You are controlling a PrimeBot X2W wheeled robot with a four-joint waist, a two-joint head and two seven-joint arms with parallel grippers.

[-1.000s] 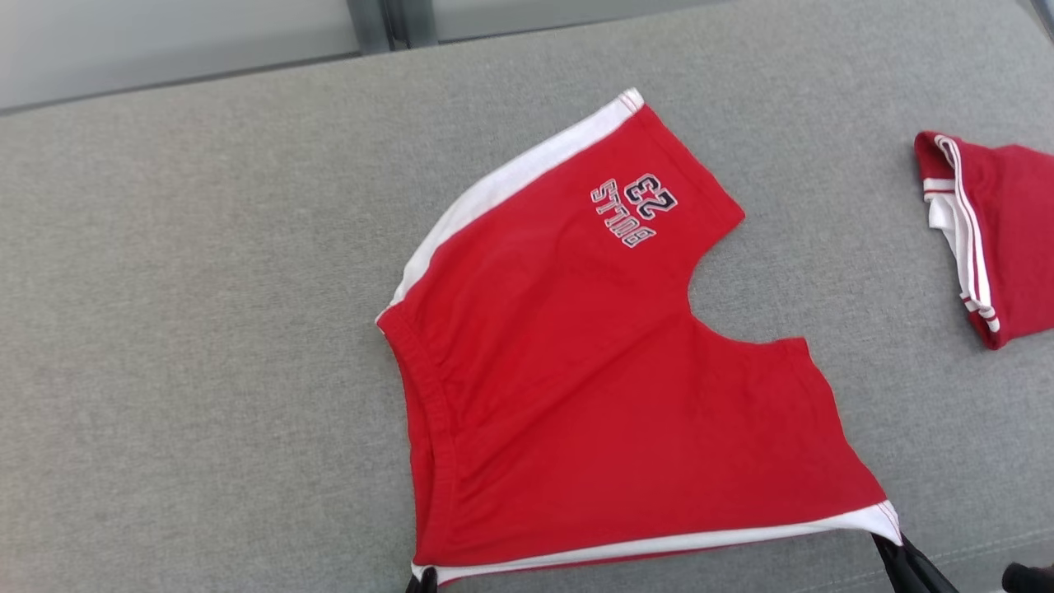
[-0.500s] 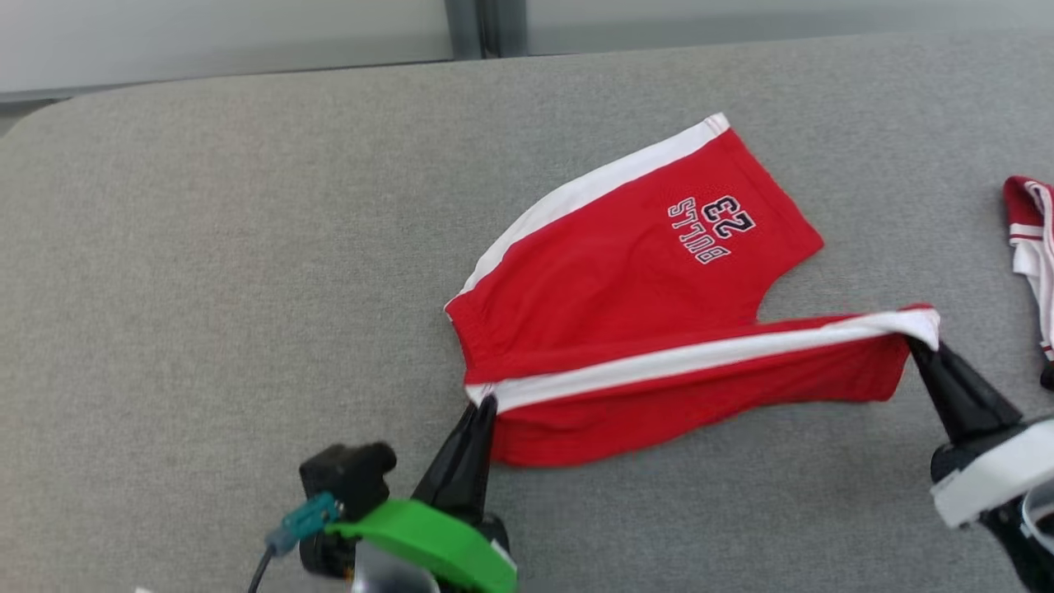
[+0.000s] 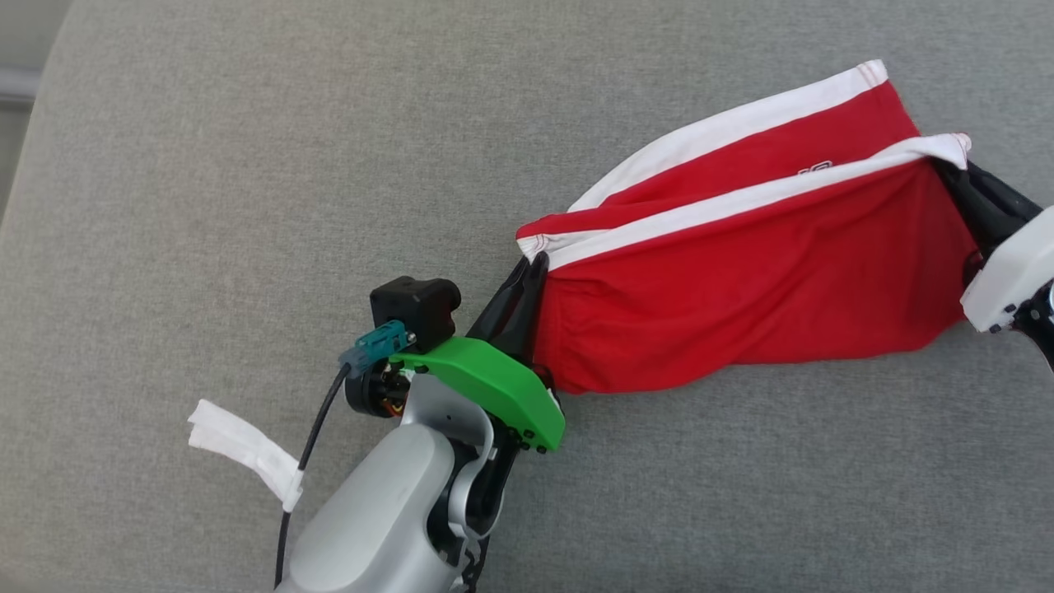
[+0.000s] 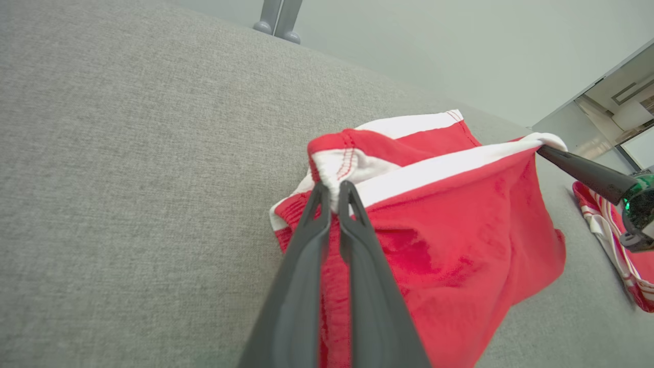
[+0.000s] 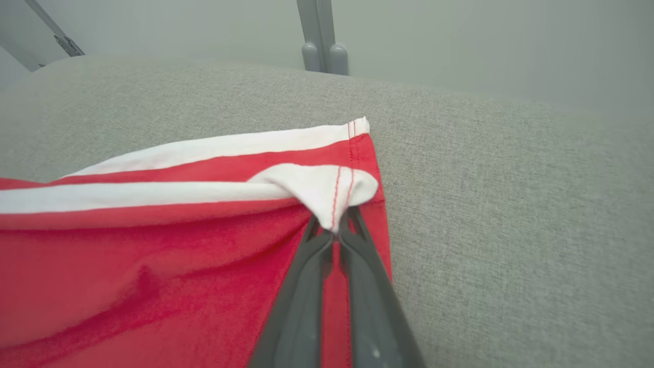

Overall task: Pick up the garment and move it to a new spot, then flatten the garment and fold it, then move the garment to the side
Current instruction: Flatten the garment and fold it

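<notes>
Grey worktop (image 3: 206, 165) is carrying the shorts (image 3: 741, 296) toward 2 o'clock. Left jaws are clamping their waistband corner (image 4: 332, 168) at 9 o'clock and right jaws the hem corner (image 5: 327, 189) at 3. They are holding the striped edge (image 3: 741, 202) taut, likely so the lifted half is folding squarely over.

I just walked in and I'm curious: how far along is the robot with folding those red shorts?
Done: one half of the red shorts lies flat on the grey cushion. In hand: the left pincer and right pincer each pinch the white-striped edge, holding the other half lifted over it. Left: laying it down, finishing the fold, moving the shorts aside.
</notes>
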